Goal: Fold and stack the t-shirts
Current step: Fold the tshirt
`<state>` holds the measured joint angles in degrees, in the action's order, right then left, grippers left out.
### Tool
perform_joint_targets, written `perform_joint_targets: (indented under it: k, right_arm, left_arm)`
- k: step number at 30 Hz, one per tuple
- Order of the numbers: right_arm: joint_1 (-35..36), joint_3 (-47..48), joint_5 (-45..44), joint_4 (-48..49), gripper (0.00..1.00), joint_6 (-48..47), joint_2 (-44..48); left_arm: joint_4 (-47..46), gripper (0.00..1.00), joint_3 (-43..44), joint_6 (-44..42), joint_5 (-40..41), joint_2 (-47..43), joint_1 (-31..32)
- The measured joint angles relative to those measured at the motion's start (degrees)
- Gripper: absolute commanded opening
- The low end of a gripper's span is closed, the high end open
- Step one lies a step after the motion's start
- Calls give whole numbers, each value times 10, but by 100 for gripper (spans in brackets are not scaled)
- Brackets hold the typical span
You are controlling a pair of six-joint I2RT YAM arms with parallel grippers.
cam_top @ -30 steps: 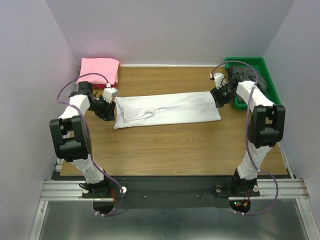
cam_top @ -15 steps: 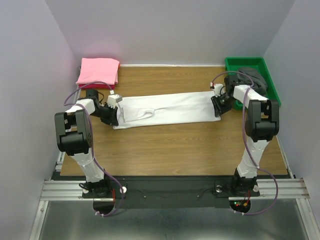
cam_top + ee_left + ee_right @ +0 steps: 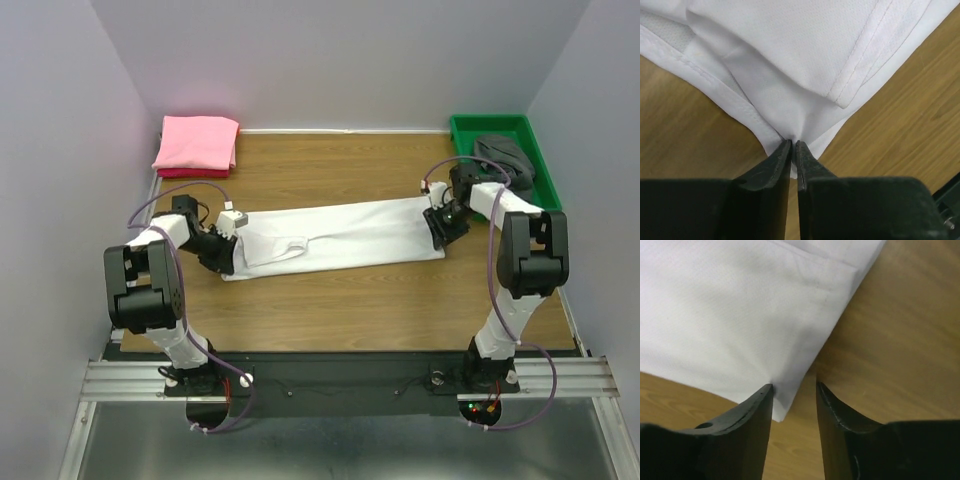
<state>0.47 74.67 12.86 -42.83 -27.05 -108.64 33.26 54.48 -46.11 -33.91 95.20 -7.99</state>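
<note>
A white t-shirt (image 3: 335,235), folded into a long strip, lies across the middle of the wooden table. My left gripper (image 3: 226,255) is shut on the strip's near left corner; the left wrist view shows the white cloth (image 3: 790,75) pinched between the closed fingers (image 3: 775,165). My right gripper (image 3: 444,232) is open at the strip's near right corner; in the right wrist view the corner of the shirt (image 3: 740,325) lies between the jaws, against the left finger (image 3: 757,410). A folded pink t-shirt (image 3: 197,143) lies at the far left corner.
A green bin (image 3: 535,160) at the far right holds a grey garment (image 3: 503,158). Purple walls close the table on three sides. A red item (image 3: 190,173) lies under the pink shirt.
Both grippers have moved toward me, dragging the white strip's ends nearer. The left gripper went from beside the left edge to pinching its near corner. The right gripper slid down to the near right corner.
</note>
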Motion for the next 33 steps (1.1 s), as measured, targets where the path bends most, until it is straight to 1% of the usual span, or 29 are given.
perform_joint_targets:
  k: [1, 3, 6, 7, 10, 15, 19, 22, 25, 29, 32, 33]
  right_arm:
    - [0, -6, -2, -8, 48, -2, 6]
    - [0, -9, -3, -25, 50, -2, 21]
    - [0, 3, 9, -44, 50, 0, 42]
    - [0, 12, 17, -50, 50, 2, 46]
    - [1, 49, 49, -57, 48, 12, 56]
    - [12, 108, 87, -62, 42, 23, 42]
    - [23, 156, 105, -53, 37, 29, -23]
    - [26, 163, 107, -43, 35, 31, -74]
    - [26, 157, 101, -37, 35, 28, -111]
    - [25, 124, 98, -11, 35, 19, -94]
    - [26, 79, 98, 2, 35, 12, -66]
    - [28, 50, 99, 13, 35, 11, -47]
  left_arm:
    - [9, 32, -3, -3, 4, -6, 0]
    - [31, 38, -4, -9, 9, -30, 0]
    - [58, 40, 6, -12, 5, -64, 0]
    - [64, 42, 13, -11, 0, -73, 0]
    - [66, 42, 37, -1, -21, -96, 0]
    - [43, 39, 49, 38, -37, -95, 16]
    - [2, 37, 50, 94, -37, -63, 57]
    - [-27, 35, 50, 132, -29, -31, 81]
    - [-48, 30, 55, 162, -5, 9, 100]
    - [-61, 27, 74, 193, 26, 64, 109]
    - [-53, 27, 124, 202, 46, 98, 109]
    - [-50, 27, 164, 203, 57, 125, 109]
